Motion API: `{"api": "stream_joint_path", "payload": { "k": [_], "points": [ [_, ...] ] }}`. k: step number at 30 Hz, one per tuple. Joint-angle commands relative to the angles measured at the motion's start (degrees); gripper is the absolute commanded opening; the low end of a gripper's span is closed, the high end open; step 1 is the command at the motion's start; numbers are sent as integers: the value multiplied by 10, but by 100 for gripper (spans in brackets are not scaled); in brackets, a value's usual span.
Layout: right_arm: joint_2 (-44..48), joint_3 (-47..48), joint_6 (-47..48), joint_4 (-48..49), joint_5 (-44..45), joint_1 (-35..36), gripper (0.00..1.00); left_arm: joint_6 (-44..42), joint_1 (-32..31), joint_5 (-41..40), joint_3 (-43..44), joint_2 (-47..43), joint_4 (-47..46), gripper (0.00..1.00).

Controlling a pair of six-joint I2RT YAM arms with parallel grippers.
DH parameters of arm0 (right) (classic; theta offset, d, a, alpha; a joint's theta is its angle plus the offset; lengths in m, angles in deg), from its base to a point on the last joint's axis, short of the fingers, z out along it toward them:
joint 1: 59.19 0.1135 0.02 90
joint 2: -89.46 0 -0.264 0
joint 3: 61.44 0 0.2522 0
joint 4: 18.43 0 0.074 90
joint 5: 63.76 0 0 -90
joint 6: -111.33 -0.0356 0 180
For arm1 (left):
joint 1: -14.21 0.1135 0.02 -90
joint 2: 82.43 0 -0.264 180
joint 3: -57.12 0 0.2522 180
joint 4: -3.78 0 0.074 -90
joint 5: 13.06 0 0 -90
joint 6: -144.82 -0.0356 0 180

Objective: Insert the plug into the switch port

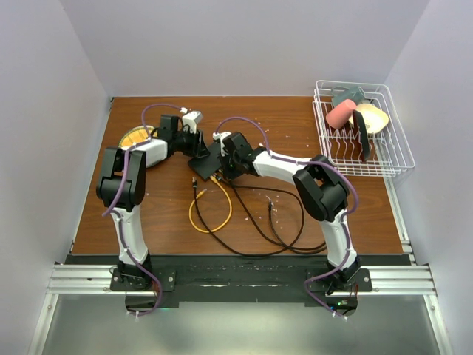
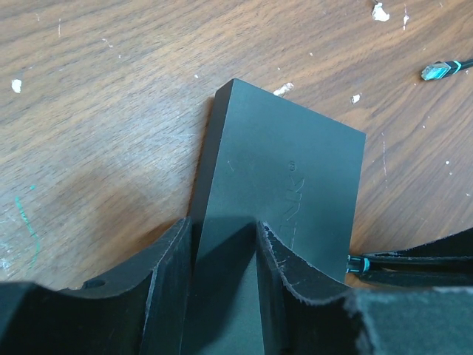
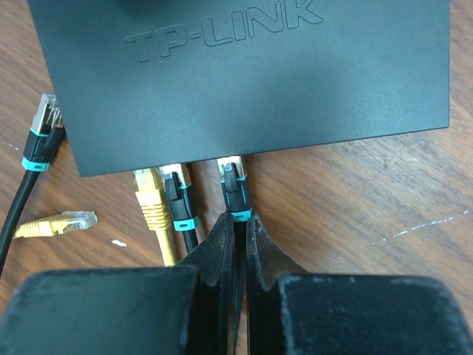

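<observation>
Top view first: the black switch (image 1: pixel 209 159) sits on the wooden table (image 1: pixel 355 214), a little toward 11 o'clock from centre. The left gripper (image 1: pixel 198 146) is on it from 10 o'clock and the right gripper (image 1: pixel 220 170) is at its 5 o'clock side. A yellow cable (image 1: pixel 194 218) and a black cable (image 1: pixel 288 240) loop off toward 6 o'clock. A white dish rack (image 1: pixel 392 159) is way over at 2 o'clock.

Left wrist: the fingers (image 2: pixel 166 266) are partway apart at the switch's end, down at 6 o'clock. One runs along its long side, the other sits over its top. Honestly can't tell if they're squeezing it. A loose teal-banded plug (image 2: pixel 442 69) lies at 2 o'clock.

Right wrist: the claw is pinched together on the plug (image 3: pixel 233 185), right behind its teal ring, about dead centre. The plug's nose meets the TP-LINK box's near edge. The switch port itself is hidden by that edge, so no idea how deep it sits. At the plug's 9 o'clock, a second black plug (image 3: pixel 179 196) and a yellow plug (image 3: pixel 153 200) meet the same edge. A loose black plug (image 3: pixel 42 133) lies at 9 o'clock and a loose yellow plug (image 3: pixel 63 222) at 8.
</observation>
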Motion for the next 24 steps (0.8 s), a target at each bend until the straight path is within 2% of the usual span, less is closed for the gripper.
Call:
{"api": "stream_joint_path", "payload": {
  "k": [1, 24],
  "points": [
    [-10, 107, -17, 336, 24, 5, 0, 35, -114, 236, -65, 13, 229, 23],
    [-8, 164, -37, 316, 25, 5, 0, -1, -136, 225, -69, 31, 281, 22]
  ]
}}
